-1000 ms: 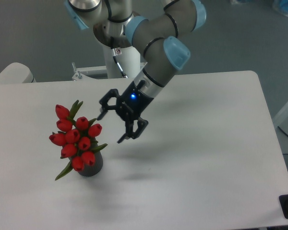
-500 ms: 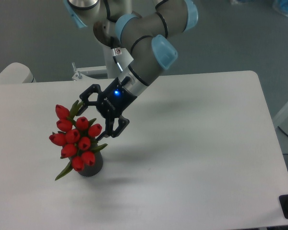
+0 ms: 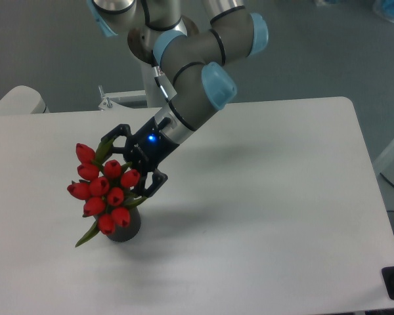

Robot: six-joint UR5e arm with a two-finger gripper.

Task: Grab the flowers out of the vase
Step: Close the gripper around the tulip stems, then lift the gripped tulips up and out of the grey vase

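Observation:
The flowers [image 3: 102, 188], a tight bunch of red tulip buds with green stems and leaves, stand in the vase [image 3: 125, 228], a short dark cylinder at the table's left front. My gripper [image 3: 123, 168] is open. Its black fingers straddle the upper right part of the bunch, one finger by the top leaves, the other by the rightmost bud. A blue light glows on the wrist. The stems are mostly hidden behind the buds.
The white table [image 3: 262, 216] spreads right and front of the vase. The arm's base [image 3: 159, 79] rises behind the table's back edge. A white rounded object [image 3: 16, 102] sits at the far left edge.
My gripper has moved left toward the flowers, from open air right of the bunch to around its upper right buds. The jaws stayed open. The flowers and vase have not moved.

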